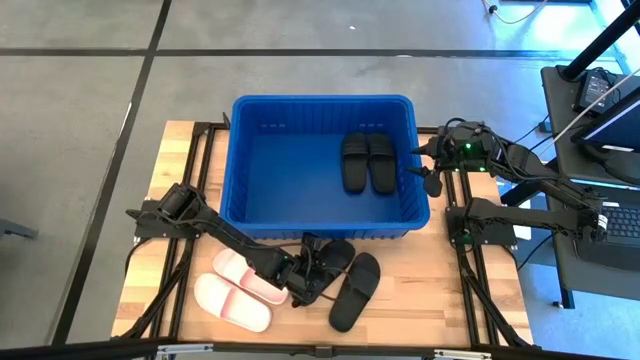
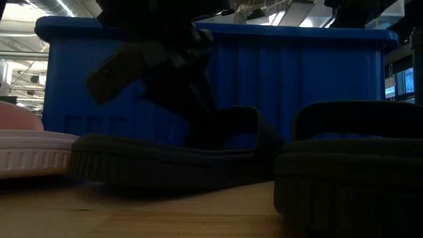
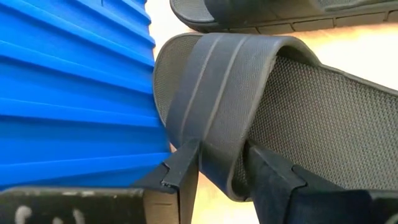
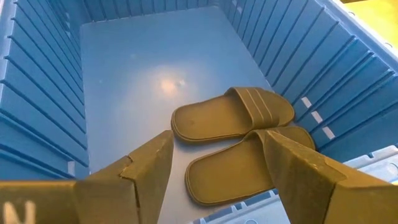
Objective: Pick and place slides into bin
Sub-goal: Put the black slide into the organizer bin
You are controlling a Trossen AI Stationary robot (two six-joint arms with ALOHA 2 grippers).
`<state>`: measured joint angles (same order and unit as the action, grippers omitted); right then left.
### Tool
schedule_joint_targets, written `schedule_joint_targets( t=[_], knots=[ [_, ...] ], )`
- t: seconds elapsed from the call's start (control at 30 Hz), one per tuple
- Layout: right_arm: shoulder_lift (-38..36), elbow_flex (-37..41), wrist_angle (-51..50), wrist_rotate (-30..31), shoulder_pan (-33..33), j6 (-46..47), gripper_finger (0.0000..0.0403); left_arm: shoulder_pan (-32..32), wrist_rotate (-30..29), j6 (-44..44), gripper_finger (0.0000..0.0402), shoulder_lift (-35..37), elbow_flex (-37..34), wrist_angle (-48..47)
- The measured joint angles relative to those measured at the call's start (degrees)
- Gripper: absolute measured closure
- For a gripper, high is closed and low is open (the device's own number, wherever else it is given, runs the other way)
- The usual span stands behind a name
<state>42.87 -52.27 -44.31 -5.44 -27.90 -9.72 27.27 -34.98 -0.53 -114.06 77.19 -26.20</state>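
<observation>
A black slide [image 1: 333,256] lies on the table just in front of the blue bin's [image 1: 320,101] near wall. My left gripper [image 1: 306,276] is closing on its strap; the low view shows the slide [image 2: 165,158] on the wood. A second black slide [image 1: 356,291] lies beside it on the right. Two pale pink slides [image 1: 240,288] lie to the left. Two black slides [image 1: 367,161] lie sole down on the bin's floor. My right gripper [image 1: 426,168] is open and empty over the bin's right rim. My left gripper straddles the black slide's wide strap at its side edge [image 3: 214,155]. One finger [image 3: 180,171] is on the strap's outer face and the other [image 3: 270,177] is inside, between strap and footbed. The fingers slant down from the table's left. The sole lies on the table.
The bin's ribbed near wall [image 3: 68,93] stands close beside my left gripper. The bin's floor left of the two slides is bare [image 4: 143,74]. The table's frame rails [image 1: 195,180] run along both sides, and bare wood shows at the front right [image 1: 440,290].
</observation>
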Motion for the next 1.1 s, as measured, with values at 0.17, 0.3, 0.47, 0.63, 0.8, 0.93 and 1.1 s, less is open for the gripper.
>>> schedule_joint_targets(
  t=[0.17, 0.3, 0.47, 0.63, 0.8, 0.93, 1.1],
  knots=[
    [0.0, 0.0, -0.2, 0.0, 0.0, 0.0, 0.0152, 0.0, 0.0, 0.0, 0.0305, 0.0, 0.0, 0.2],
    [0.0, 0.0, -0.2, 0.0, 0.0, 0.0, 0.0152, 0.0, -0.1, 0.0, 0.0342, 0.0, 0.0, 0.2],
    [0.0, 0.0, -0.2, 0.0, 0.0, 0.0, 0.0152, 0.0, 0.8, 0.4, 0.0391, 0.0, 0.0, 0.3],
    [0.0, 0.0, -0.2, 0.0, 0.0, -1.2, 0.0152, 0.0, 5.6, 4.1, 0.0393, 1.1, 0.0, -0.1],
    [0.0, 0.0, 0.5, 0.0, 0.0, -1.4, 0.0152, 0.0, 10.8, 8.0, 0.0396, 5.8, 0.0, -1.9],
    [0.0, 0.0, 0.8, 0.0, 0.0, -2.6, 0.0152, -0.4, 16.9, 12.8, 0.0398, 10.8, 0.0, -3.7],
    [0.0, 0.0, 1.5, 1.5, 0.0, -2.8, 0.0152, -1.5, 19.8, 20.3, 0.0399, 17.7, 0.0, -4.8]
  ],
)
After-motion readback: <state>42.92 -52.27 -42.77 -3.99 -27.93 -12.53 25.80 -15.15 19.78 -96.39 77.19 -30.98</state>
